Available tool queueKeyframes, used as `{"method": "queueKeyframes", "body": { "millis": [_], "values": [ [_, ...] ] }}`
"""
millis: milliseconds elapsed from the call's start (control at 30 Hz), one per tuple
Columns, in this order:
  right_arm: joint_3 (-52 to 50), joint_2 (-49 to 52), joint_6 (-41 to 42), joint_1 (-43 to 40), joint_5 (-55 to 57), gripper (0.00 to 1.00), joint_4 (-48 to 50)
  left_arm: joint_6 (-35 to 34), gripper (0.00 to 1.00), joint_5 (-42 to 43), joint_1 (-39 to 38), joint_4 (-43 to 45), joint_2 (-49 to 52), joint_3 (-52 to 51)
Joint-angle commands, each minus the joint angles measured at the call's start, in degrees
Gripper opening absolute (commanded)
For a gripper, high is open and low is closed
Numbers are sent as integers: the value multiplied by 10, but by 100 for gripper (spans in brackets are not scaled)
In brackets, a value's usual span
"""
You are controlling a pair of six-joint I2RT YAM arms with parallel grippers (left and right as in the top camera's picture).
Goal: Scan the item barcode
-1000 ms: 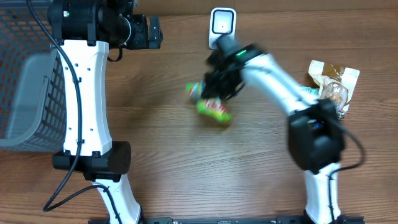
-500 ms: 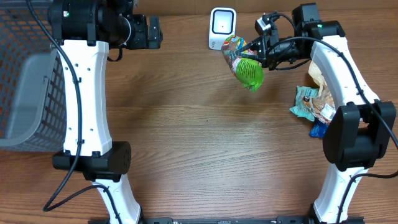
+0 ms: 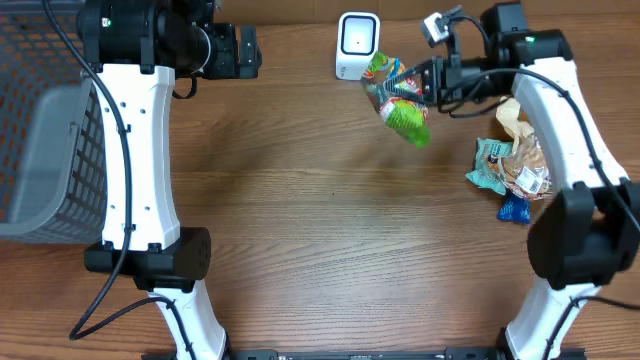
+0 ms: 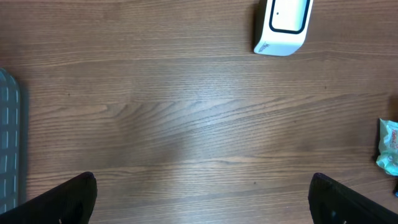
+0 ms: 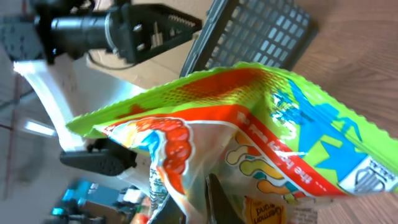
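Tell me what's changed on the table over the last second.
The right gripper, shut on the green snack bag, carried it from mid-table toward the far edge, up beside the scanner. The left arm, basket and pile of packets stayed put.

Item: a snack bag point(image 3: 399, 98), bright green with a red-orange band, blue and white prints and cartoon pictures.
Item edge: a crimped, zigzag seam runs along one end.
Item pose: lifted off the table and tilted; in the overhead view its long side runs from upper left to lower right.
Item hold: pinched at its right side by the closed right gripper point(image 3: 432, 82).
Item place: just beside the scanner, at its right.
Scanner point(image 3: 358, 42): a small white box with a dark-framed window, standing at the far table edge.
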Motion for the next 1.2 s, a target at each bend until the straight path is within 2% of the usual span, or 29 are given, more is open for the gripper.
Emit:
{"method": "queueKeyframes", "body": {
  "millis": [0,33,67,300,367,433,567,733,800,867,900,1000,1033,1067,1133,1167],
  "values": [
    [10,-33,-316,14,43,4,-136,-8,100,2,2,1,4,9],
    [9,-33,-416,24,76,4,-210,-8,100,2,2,1,4,9],
    [7,-33,-467,31,102,4,-242,-8,100,2,2,1,4,9],
    [-2,-37,-447,79,237,4,-232,-8,100,2,2,1,4,9],
    [-3,-37,-412,81,252,4,-205,-8,100,2,2,1,4,9],
    [-11,-37,-322,91,291,6,-142,-8,100,2,2,1,4,9],
    [-17,-30,-195,120,378,5,-65,-8,100,2,2,1,4,9],
    [-17,-18,112,163,607,5,56,-8,100,2,2,1,4,9],
    [-17,-11,252,192,737,4,86,-8,100,2,2,1,4,9],
    [-17,-6,345,211,833,4,85,-8,100,2,2,1,4,9],
    [-17,-3,385,224,897,4,77,-8,100,2,2,1,4,9],
    [-17,3,405,271,1076,6,56,-8,100,2,2,1,4,9],
    [-17,5,405,285,1111,8,54,-8,100,2,2,1,4,9],
    [-17,6,398,305,1142,18,54,-8,100,2,2,1,4,9],
    [-17,7,396,328,1150,47,54,-8,100,2,2,1,4,9],
    [-17,7,397,332,1148,58,54,-8,100,2,2,1,4,9]
  ]
}}
